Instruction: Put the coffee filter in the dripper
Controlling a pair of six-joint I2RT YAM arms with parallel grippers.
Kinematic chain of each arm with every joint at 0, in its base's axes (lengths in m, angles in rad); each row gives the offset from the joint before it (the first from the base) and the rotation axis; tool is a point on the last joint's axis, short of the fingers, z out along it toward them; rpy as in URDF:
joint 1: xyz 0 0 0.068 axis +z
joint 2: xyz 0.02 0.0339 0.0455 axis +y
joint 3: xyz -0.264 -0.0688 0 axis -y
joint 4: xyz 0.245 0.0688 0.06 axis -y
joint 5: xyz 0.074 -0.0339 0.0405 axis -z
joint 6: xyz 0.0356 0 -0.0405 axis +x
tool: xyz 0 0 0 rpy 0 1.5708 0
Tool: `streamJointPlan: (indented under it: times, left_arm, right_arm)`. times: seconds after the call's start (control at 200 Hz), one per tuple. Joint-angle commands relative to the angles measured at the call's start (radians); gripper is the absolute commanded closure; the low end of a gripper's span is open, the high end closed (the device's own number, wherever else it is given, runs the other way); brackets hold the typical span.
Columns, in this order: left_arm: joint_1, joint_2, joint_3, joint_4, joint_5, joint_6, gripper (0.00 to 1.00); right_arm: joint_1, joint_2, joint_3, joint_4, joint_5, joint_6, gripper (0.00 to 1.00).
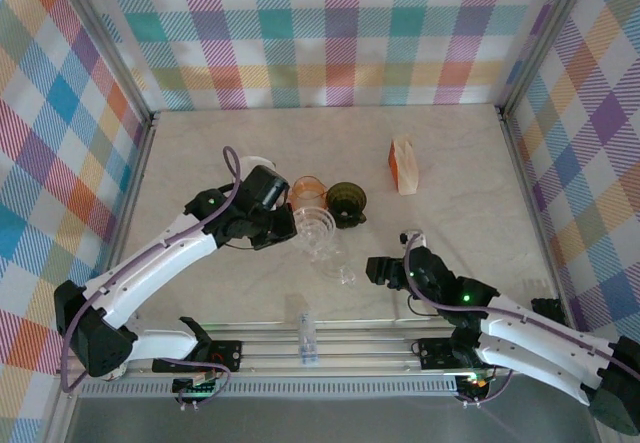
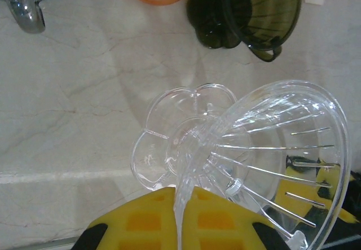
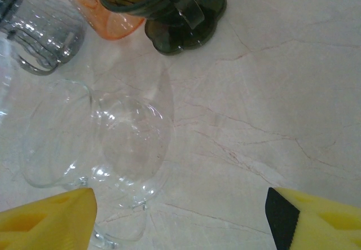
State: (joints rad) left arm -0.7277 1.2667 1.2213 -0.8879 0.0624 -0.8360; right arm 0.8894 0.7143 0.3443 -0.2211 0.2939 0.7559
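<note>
Clear dripper [image 2: 271, 148] in left hand [image 2: 181, 219].

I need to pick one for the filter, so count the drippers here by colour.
clear dripper: 1
grey dripper: 1
orange dripper: 1
green dripper: 1
Total: 4

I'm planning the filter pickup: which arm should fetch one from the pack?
Probably right. The right gripper is open and empty, on the same side as the filter pack. The left gripper is shut on the clear dripper.
</note>
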Motion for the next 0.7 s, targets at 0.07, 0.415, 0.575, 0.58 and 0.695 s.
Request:
streamJointPlan:
  times: [0.07, 0.415, 0.575, 0.58, 0.695]
  left_arm:
    - [0.009, -0.06, 0.041, -0.031, -0.015, 0.029, 1.0]
    - [0.013, -0.124, 0.005, -0.037, -0.025, 0.041, 1.0]
    - [0.017, -0.133, -0.004, -0.037, -0.024, 0.05, 1.0]
    - [0.017, -0.134, -0.005, -0.036, -0.024, 0.049, 1.0]
    - [0.02, -0.135, -0.015, -0.028, -0.011, 0.051, 1.0]
  right_arm:
    - [-0.168, 0.226, 0.052, 0.085, -0.217, 0.017, 0.36]
    - [-0.193, 0.597, 0.178, 0.234, -0.375, -0.037, 0.54]
    - [-0.122, 0.67, 0.224, 0.253, -0.361, -0.025, 0.56]
    - [-0.12, 0.672, 0.226, 0.253, -0.359, -0.025, 0.56]
    - [-0.081, 0.713, 0.244, 0.277, -0.325, 0.002, 0.57]
